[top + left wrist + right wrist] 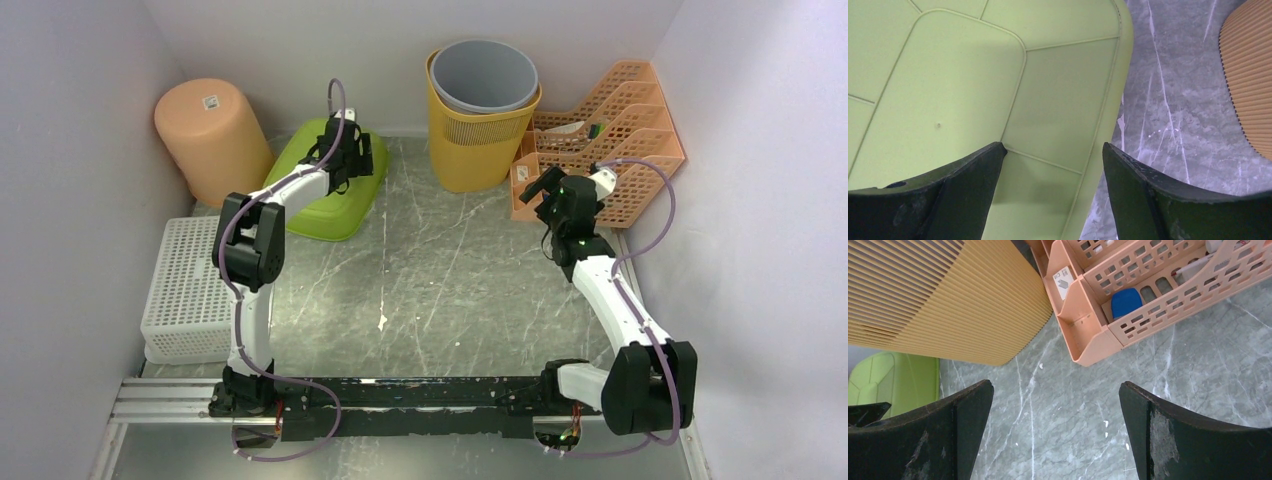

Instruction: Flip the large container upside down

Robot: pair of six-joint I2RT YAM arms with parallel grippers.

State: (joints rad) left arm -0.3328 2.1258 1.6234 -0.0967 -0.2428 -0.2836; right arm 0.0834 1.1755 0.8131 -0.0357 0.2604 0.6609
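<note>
Closer, wrist-only, ridge lines (1018, 85) on green tub (948, 75)

A peach bin (212, 135) stands bottom-up far left, a white mesh basket (190, 290) nearer along the left wall. Far centre, a grey bin (490, 78) sits inside a yellow basket (478, 155), an orange file rack (625, 145) just right.

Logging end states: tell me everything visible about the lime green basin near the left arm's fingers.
The lime green basin is smooth plastic, rounded-rectangular, with thin raised seams outlining its flat base and sloped sides. It appears to lie base up on the grey marbled table, back left, beside the peach bin. The left gripper, fingers open, hovers over it; no contact is visible.
</note>
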